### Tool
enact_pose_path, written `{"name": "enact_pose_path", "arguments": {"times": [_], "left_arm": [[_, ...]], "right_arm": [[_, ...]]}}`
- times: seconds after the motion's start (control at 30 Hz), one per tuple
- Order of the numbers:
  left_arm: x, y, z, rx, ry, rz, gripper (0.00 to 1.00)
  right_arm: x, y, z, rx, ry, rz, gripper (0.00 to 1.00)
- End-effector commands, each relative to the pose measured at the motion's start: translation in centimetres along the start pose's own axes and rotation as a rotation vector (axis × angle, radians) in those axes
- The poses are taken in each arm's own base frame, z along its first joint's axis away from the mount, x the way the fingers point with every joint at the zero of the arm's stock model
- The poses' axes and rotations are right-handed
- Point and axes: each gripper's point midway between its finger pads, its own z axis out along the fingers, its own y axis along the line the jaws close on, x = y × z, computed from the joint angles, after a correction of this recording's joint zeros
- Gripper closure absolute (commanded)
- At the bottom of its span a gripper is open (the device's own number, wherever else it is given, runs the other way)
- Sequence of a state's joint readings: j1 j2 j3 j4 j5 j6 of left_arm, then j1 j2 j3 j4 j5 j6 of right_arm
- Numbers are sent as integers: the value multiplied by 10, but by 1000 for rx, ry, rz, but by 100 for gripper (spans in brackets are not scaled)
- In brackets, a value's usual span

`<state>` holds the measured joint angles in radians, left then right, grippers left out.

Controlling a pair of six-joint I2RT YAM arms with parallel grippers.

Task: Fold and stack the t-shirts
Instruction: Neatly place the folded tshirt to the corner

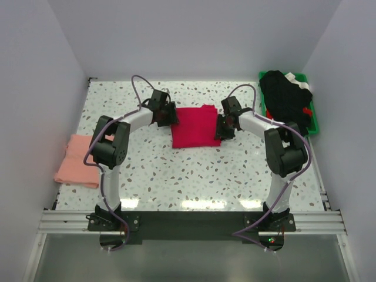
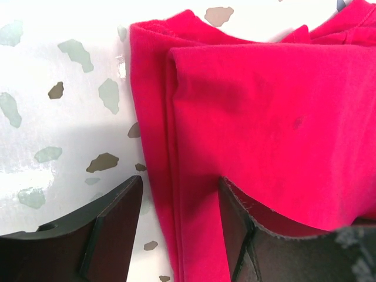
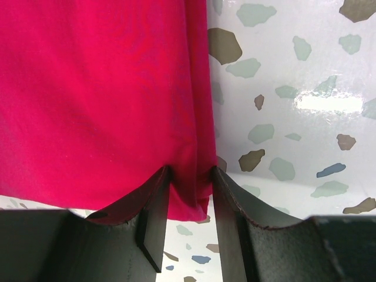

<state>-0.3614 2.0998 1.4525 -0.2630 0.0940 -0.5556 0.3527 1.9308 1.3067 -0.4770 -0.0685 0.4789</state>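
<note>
The crimson-red t-shirt [image 1: 195, 126] lies folded into a rectangle at the table's middle. My left gripper [image 1: 167, 116] is at its left edge. In the left wrist view the gripper [image 2: 179, 202] is open and straddles that layered edge [image 2: 170, 147], with one finger on the table and the other on the cloth. My right gripper [image 1: 225, 127] is at the shirt's right edge. In the right wrist view it [image 3: 191, 176] is closed narrowly, with the bunched edge of the red shirt [image 3: 191, 147] pinched between the jaws. The salmon-pink t-shirt [image 1: 76, 160] lies folded at the table's left edge.
A green plastic bin [image 1: 314, 117] holding dark clothes stands at the back right. White walls close in the speckled table [image 1: 194, 176] on the left, back and right. The arm bases sit on a rail at the near edge.
</note>
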Motion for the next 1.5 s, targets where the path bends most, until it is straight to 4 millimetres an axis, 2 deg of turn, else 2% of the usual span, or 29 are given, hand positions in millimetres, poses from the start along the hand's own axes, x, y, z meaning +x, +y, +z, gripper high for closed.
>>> {"name": "enact_pose_path", "arguments": {"times": [0.0,0.23,0.33,0.4,0.43,0.47,0.53,0.57,0.6,0.63,0.67,0.73,0.77,0.83,0.9,0.97,1.03,1.17,1.23,1.27,1.47], "left_arm": [[67,40,5,-133,196,21,39],[86,17,21,-103,247,24,41],[89,11,25,-103,242,-21,47],[89,6,25,-107,233,-31,55],[87,8,25,-125,220,-41,60],[84,6,22,-132,206,-66,70],[79,9,16,-167,180,-104,80],[69,6,8,-163,153,-122,91],[66,6,3,-168,143,-142,96],[52,5,-7,-175,98,-178,98],[43,9,-12,-178,81,-213,100],[30,13,-27,-184,65,-297,100],[20,24,-32,-195,56,-347,100],[11,36,-46,-217,57,-419,100],[1,61,-60,-272,53,-485,100],[-14,83,-79,-327,4,-538,100],[-23,102,-99,-380,-36,-568,100],[-38,154,-141,-499,-101,-671,100],[-46,168,-157,-508,-124,-683,100],[-50,185,-167,-527,-142,-720,100],[-71,230,-214,-599,-201,-777,100]], "right_arm": [[-5,-2,0,16,-27,0,62],[-7,3,-1,-8,-28,4,62],[-10,7,-5,-24,-39,6,62],[-12,9,-8,-35,-45,9,62],[-13,10,-10,-39,-52,15,62],[-15,13,-15,-46,-63,15,62],[-15,11,-20,-43,-72,27,61],[-20,14,-29,-54,-99,30,61],[-16,12,-31,-51,-98,35,61],[-16,12,-35,-54,-106,48,61],[-20,14,-45,-66,-133,55,61],[-14,17,-51,-87,-130,66,61],[-12,18,-57,-101,-136,67,61],[-8,21,-63,-123,-135,70,61],[-3,22,-70,-140,-139,69,61],[2,25,-75,-158,-137,63,61],[4,27,-82,-176,-142,58,61],[10,33,-92,-204,-147,43,61],[10,35,-97,-216,-155,43,61],[11,37,-98,-221,-154,36,61],[13,46,-106,-245,-157,17,61]]}}
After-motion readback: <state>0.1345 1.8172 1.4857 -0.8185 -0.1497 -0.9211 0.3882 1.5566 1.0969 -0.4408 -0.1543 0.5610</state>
